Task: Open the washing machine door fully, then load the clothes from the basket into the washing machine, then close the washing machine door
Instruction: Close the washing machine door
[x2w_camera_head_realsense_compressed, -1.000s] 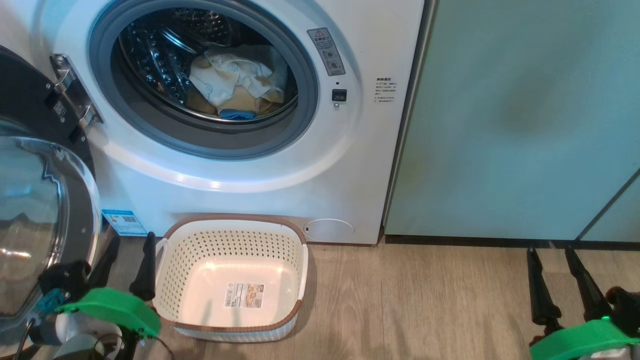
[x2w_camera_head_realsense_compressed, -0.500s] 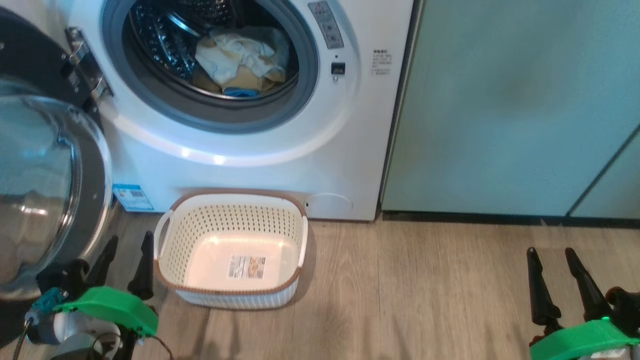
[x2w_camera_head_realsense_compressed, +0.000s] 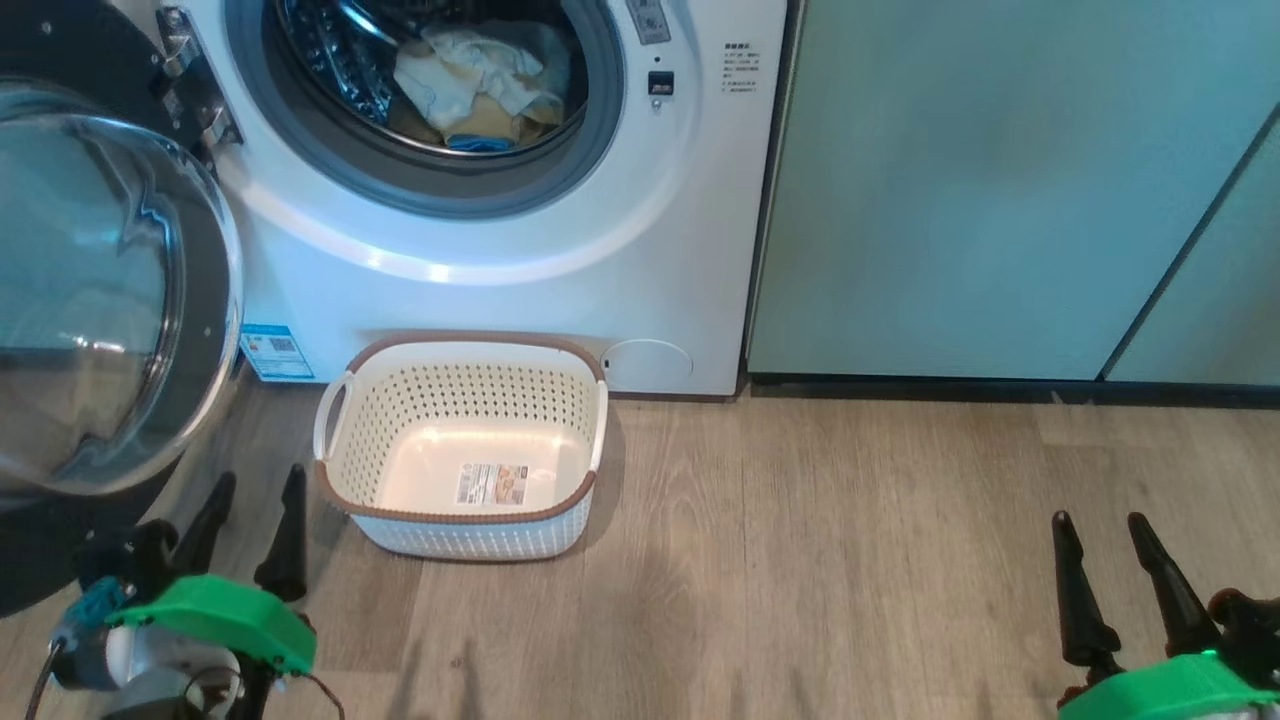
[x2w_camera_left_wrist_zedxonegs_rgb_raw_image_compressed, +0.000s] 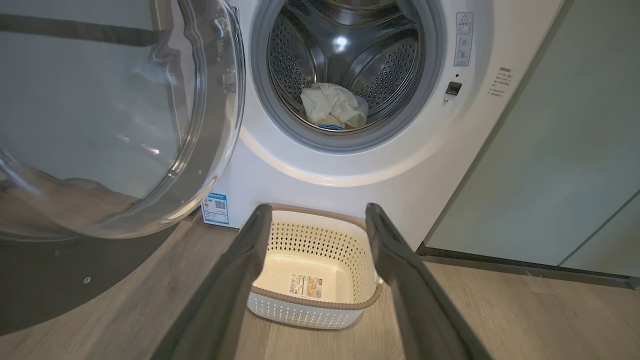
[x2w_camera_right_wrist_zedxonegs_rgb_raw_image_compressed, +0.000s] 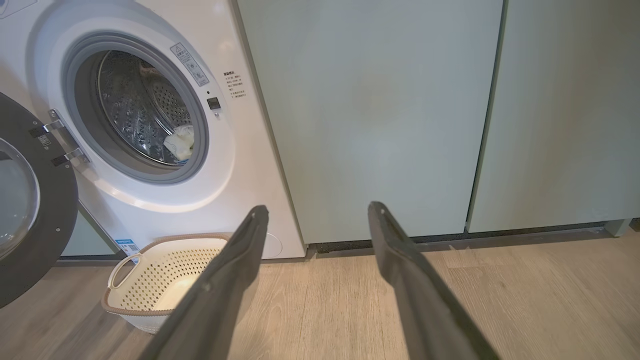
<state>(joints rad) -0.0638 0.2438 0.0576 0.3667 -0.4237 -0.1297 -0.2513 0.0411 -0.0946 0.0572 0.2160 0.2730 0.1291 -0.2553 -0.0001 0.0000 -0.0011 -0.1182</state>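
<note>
The white washing machine (x2w_camera_head_realsense_compressed: 520, 290) stands at the upper left with its drum mouth uncovered. Pale yellow and cream clothes (x2w_camera_head_realsense_compressed: 480, 85) lie inside the steel drum, also seen as clothes (x2w_camera_left_wrist_zedxonegs_rgb_raw_image_compressed: 332, 105) and clothes (x2w_camera_right_wrist_zedxonegs_rgb_raw_image_compressed: 180, 142). The washing machine door (x2w_camera_head_realsense_compressed: 215, 330) hangs swung out to the left, its glass bowl facing me. On the floor before the washer sits the basket (x2w_camera_head_realsense_compressed: 455, 517), with nothing in it but its label. My left gripper (x2w_camera_head_realsense_compressed: 260, 478) is open just left of the basket. My right gripper (x2w_camera_head_realsense_compressed: 1098, 520) is open far to the right over bare floor.
Pale teal cabinet doors (x2w_camera_head_realsense_compressed: 950, 190) fill the wall right of the washer, above a dark plinth (x2w_camera_head_realsense_compressed: 950, 388). Wood floor (x2w_camera_head_realsense_compressed: 820, 560) stretches between the basket and my right gripper. The open door's black rim (x2w_camera_right_wrist_zedxonegs_rgb_raw_image_compressed: 45, 240) reaches down close to the floor on the left.
The whole head picture has shifted: washer, basket and cabinets sit higher in it and more floor shows, so the camera moved. Both grippers stay open in the same corners.
</note>
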